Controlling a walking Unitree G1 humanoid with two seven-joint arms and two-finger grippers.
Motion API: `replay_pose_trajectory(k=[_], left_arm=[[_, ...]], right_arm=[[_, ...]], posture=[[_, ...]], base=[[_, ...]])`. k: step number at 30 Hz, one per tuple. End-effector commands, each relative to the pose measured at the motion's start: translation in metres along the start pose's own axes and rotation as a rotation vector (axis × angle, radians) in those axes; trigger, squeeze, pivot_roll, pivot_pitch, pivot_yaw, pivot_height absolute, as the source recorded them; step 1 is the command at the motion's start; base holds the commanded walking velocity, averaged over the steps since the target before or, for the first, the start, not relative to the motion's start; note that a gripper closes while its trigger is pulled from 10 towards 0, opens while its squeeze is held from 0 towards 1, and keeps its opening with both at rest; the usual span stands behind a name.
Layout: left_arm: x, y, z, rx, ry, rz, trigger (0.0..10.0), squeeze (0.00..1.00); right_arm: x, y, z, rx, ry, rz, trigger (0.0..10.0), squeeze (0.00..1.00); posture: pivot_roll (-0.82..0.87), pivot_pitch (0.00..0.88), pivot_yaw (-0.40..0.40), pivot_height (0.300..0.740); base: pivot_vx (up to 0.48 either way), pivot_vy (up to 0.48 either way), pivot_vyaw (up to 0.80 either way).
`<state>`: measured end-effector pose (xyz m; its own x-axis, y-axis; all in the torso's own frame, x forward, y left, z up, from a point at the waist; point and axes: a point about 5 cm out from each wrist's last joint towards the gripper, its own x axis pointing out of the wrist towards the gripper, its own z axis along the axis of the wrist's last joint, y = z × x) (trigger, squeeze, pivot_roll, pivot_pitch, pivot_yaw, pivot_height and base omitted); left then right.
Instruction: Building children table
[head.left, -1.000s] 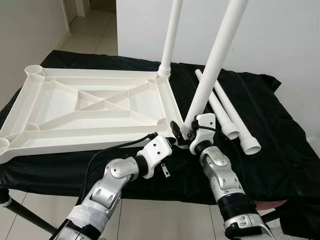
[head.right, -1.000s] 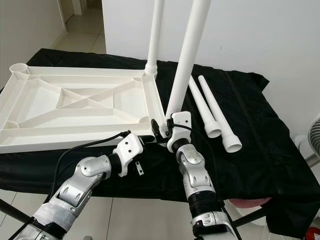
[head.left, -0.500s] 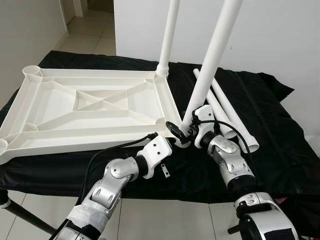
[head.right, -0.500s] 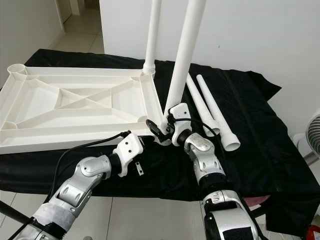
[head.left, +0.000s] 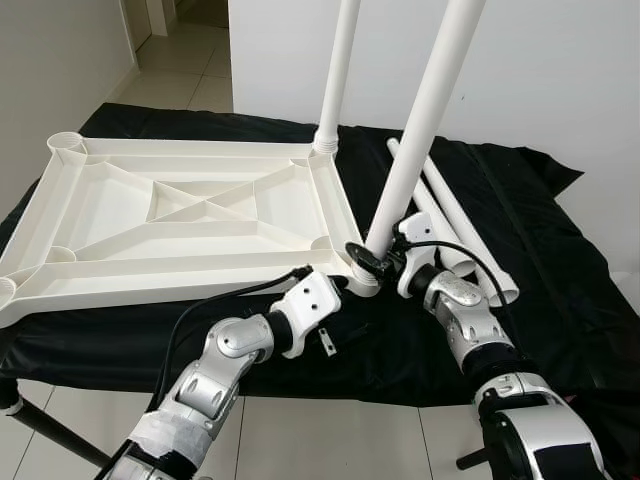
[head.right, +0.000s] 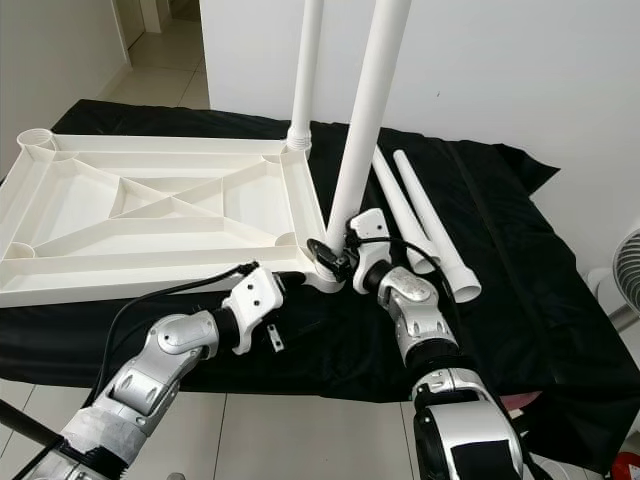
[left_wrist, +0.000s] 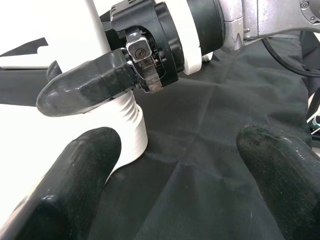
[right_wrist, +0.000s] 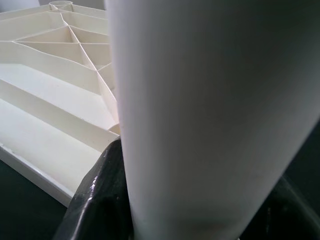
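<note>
I clench my right gripper around the long white plastic leg to seat it in the upturned white ribbed tabletop, left gripper spread beside.

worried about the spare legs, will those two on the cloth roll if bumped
Probably yes: the spare legs are smooth round tubes lying loose on the black cloth. Their flared ends may make them curve rather than roll straight. They look hollow, so likely light and easy to knock.

2 silver jointed arms, white wrist housings, black cable along left arm, black pincer fingers.
</note>
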<state>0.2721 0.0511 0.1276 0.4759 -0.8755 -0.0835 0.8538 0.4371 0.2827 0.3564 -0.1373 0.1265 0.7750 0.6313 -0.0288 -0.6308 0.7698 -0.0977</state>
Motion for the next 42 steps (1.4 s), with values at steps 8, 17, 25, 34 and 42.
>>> replay_pose_trajectory(k=[8, 17, 25, 34, 42], left_arm=[[0.001, -0.003, 0.0, -0.005, 0.002, -0.015, 10.0, 0.0], [0.001, -0.005, 0.0, -0.007, 0.002, -0.016, 10.0, 0.0], [0.001, -0.006, 0.0, -0.007, 0.003, -0.017, 10.0, 0.0], [0.002, -0.007, 0.0, -0.01, 0.001, -0.024, 10.0, 0.0], [0.002, -0.008, 0.0, -0.01, 0.001, -0.025, 10.0, 0.0]], right_arm=[[-0.007, -0.01, -0.015, 0.007, 0.062, -0.111, 10.0, 0.0], [-0.004, -0.016, -0.013, 0.058, 0.028, -0.389, 10.0, 0.0], [-0.004, -0.02, -0.01, 0.103, -0.005, -0.533, 10.0, 0.0], [0.005, 0.011, -0.011, 0.127, -0.039, -0.708, 10.0, 0.0], [0.012, 0.022, -0.007, 0.159, -0.079, -0.701, 10.0, 0.84]], posture=[[0.05, 0.0, -0.087, 0.74], [0.06, 0.0, -0.096, 0.74], [0.06, 0.0, -0.098, 0.74], [0.05, 0.0, -0.096, 0.74], [0.06, 0.0, -0.094, 0.74]], base=[[0.0, 0.0, 0.0], [0.0, 0.0, 0.0], [0.0, 0.0, 0.0], [0.0, 0.0, 0.0], [0.0, 0.0, 0.0]])
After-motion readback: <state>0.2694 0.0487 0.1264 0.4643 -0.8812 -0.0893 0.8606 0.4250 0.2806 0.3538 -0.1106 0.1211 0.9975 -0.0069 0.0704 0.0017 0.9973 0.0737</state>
